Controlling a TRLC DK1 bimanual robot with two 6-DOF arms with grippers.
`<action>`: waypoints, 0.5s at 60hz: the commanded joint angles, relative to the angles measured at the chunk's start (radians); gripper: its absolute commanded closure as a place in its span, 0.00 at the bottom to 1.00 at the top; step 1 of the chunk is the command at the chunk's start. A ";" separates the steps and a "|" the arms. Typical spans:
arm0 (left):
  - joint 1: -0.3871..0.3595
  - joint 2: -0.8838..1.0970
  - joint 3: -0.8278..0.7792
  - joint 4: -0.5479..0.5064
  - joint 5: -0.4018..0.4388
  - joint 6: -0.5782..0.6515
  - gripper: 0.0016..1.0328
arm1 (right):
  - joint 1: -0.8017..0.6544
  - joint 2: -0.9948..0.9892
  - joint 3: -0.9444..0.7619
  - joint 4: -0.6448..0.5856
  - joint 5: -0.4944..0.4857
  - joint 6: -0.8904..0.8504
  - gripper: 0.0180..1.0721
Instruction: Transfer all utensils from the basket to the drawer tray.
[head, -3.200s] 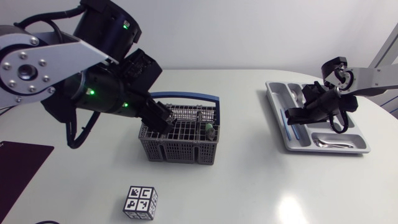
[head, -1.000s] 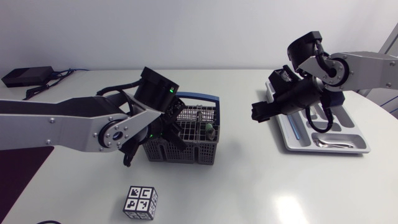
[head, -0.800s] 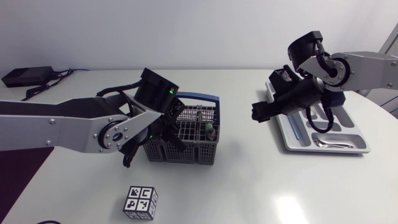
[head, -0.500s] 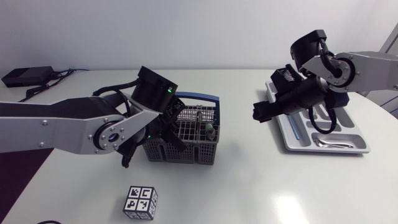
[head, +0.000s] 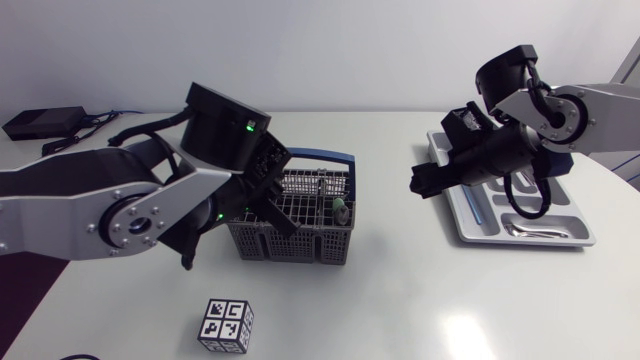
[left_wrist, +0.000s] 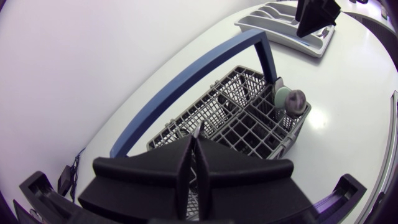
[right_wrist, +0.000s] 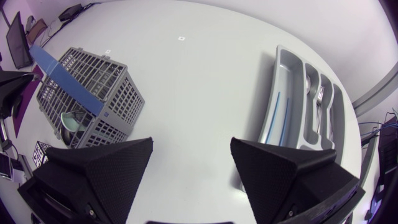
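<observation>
The grey wire basket (head: 300, 232) with a blue handle (head: 310, 155) stands left of the table's middle. My left gripper (head: 272, 200) hangs over its left compartments, shut on a thin grey utensil tip (left_wrist: 197, 129) that sticks up between the fingers. In the basket's right corner stands a pale green utensil with a round end (head: 338, 210) (left_wrist: 288, 98). My right gripper (head: 420, 183) hovers open and empty over bare table between the basket (right_wrist: 93, 93) and the grey drawer tray (head: 520, 241). The tray (right_wrist: 278, 62) holds a blue utensil (right_wrist: 277, 115), forks (right_wrist: 318, 99) and a spoon (head: 530, 230).
A black-and-white marker cube (head: 226, 325) sits near the front edge, in front of the basket. A dark mat (head: 25, 270) lies at the left edge. A black box (head: 40, 122) with a cable rests at the back left corner.
My left gripper has closed its fingers over the basket and the left arm has lowered a little. The right arm has risen and moved left toward the basket, opening wider.
</observation>
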 joint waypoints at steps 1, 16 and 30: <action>-0.018 -0.047 -0.037 0.011 -0.019 0.028 0.97 | 0.009 -0.023 -0.033 -0.001 -0.003 -0.006 0.14; -0.041 -0.136 -0.080 0.040 -0.073 0.066 0.97 | 0.020 -0.081 -0.056 -0.001 -0.018 -0.019 0.14; -0.056 -0.246 -0.088 0.062 -0.093 0.074 0.97 | 0.057 -0.175 -0.079 0.005 -0.027 -0.043 0.14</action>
